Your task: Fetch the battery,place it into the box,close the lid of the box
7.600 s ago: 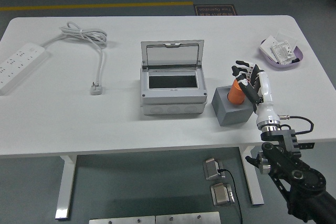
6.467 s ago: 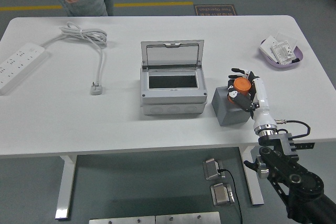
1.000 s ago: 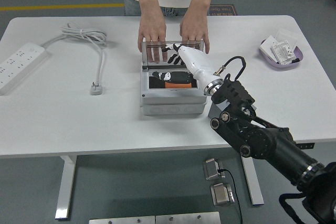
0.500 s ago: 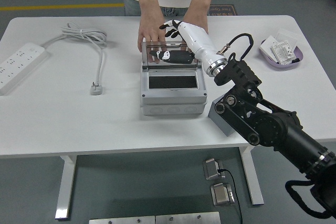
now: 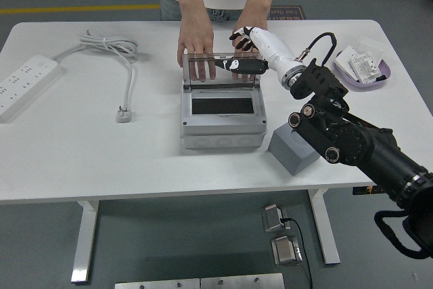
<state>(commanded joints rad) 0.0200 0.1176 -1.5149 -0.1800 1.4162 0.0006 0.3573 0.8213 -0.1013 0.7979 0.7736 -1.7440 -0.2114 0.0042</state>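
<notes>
Reaching across the raised lid [image 5: 221,70] of the box [image 5: 222,109], the right hand [image 5: 245,51] holds nothing, fingers extended along the lid's top edge, hinge away from the robot

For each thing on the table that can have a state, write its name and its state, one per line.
box lid: open, standing upright
box: open, interior dark
right hand: fingers relaxed behind the lid, holding nothing
person's hands: resting behind the lid
plug: unplugged, lying on the table
purple tray: holding papers
</notes>
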